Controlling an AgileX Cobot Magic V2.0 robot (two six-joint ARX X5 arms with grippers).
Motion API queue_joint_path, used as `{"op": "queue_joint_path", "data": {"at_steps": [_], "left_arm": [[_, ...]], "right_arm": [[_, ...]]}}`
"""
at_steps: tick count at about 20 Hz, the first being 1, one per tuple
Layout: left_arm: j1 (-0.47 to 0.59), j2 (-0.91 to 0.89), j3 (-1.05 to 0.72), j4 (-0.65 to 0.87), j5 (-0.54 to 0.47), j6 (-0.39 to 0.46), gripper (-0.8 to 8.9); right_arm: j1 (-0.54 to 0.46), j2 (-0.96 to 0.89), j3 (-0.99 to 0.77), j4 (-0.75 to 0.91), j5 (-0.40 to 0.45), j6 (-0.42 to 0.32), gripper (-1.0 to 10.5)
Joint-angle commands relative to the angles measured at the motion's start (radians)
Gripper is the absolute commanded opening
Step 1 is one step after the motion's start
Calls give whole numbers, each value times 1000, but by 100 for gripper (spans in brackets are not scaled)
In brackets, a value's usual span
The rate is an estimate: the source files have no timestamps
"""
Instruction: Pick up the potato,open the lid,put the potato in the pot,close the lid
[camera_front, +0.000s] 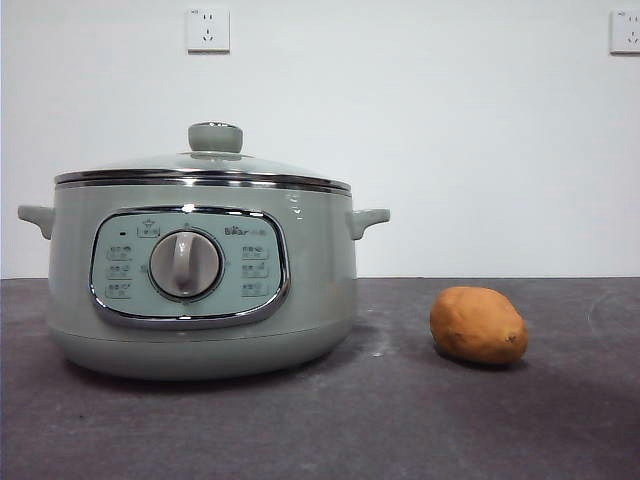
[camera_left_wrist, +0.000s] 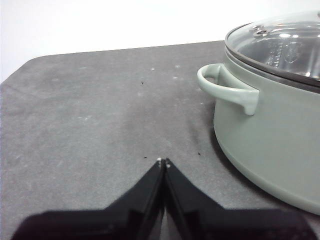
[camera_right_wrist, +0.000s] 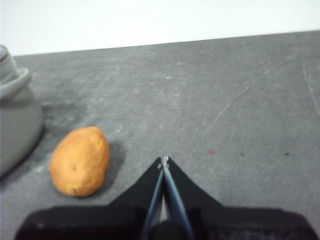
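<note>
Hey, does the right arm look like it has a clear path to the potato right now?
Probably yes. The potato lies alone on the table, apart from the pot, with nothing between it and the right gripper. Its jaws are shut, so they would need to open first.

Sage-green pot (camera_front: 200, 300), glass lid (camera_front: 205, 165) closed on it, orange-brown potato (camera_front: 478, 325) lying beside

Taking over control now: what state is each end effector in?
Left end effector: closed, empty, beside the pot.
Right end effector: closed, empty, near the potato.
</note>
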Motion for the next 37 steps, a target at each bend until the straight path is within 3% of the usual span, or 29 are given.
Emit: {"op": "queue_joint_path", "data": {"at_steps": [1,4,9,17,23,30,33,37], "left_arm": [[3,-3,-15,4,14,-88,-3],[3,-3,-15,5,58,-251,-3],[3,-3,-15,11,79,-427,-3],[3,-3,-9,11,133,-449,-6],[3,8,71,-76,186,-451,-6],[3,102,217,-127,237,-448,-6],[3,190,302,-131,263,-442,-6],[3,381,455,-134,414,-376,-5]], "right_arm": [[2,0,-10,-12,-1,175,1],[2,0,-10,-12,-1,288,1],[2,0,-10,-12,-2,310,1],[2,17,0,-28,-25,370,-4],[2,96,82,-98,-106,372,-9],[2,264,251,-167,-134,352,-9],[2,368,350,-184,-153,304,-8],[2,531,500,-185,-245,209,-7]]}}
